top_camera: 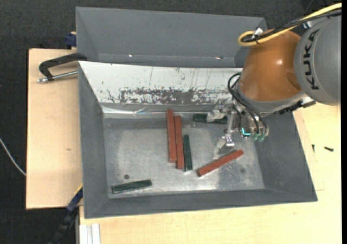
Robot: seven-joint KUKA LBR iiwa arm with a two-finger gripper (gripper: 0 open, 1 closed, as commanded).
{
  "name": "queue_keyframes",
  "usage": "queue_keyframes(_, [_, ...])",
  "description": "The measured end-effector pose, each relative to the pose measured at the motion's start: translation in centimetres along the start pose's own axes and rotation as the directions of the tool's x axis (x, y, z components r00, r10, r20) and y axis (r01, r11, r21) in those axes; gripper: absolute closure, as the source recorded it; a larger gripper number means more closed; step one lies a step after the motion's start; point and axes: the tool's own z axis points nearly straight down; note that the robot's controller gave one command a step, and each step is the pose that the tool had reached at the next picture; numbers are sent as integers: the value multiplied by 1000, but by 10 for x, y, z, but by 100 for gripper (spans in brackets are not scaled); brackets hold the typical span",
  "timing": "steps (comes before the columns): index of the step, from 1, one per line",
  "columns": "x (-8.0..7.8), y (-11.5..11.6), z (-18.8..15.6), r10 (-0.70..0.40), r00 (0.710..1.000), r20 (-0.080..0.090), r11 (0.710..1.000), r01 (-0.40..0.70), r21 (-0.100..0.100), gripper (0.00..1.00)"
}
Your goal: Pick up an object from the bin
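The robot's gripper [228, 142] hangs low on the right side of the grey metal bin [91, 129]. It is just over the top end of a flat red-brown stick [219, 163] that lies slanted on the bin floor. It looks very close to that end, maybe touching it. I cannot tell if the gripper is spread or pressed together (its tip is a jumble of little parts from up here).

This stick is the nearest thing, and I think it is a good one to pick, because it lies alone with room around it. Two longer red-brown sticks [173, 135] lie side by side in the middle. A thin dark green stick [187, 152] sits tight against them, so those would be harder to grab. Another dark green stick [131, 185] lies far off by the front left corner.
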Motion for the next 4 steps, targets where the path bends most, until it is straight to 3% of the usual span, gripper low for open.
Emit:
queue_keyframes(1, [-1,0,-4,0,1000,7,1000,0,0,0])
queue_keyframes(2, [7,-5,17,-66,998,19,998,66,1,0])
queue_keyframes(3, [39,-12,81,-160,987,3,987,160,2,100])
queue_keyframes(4, [39,-12,81,-160,987,3,987,160,2,100])
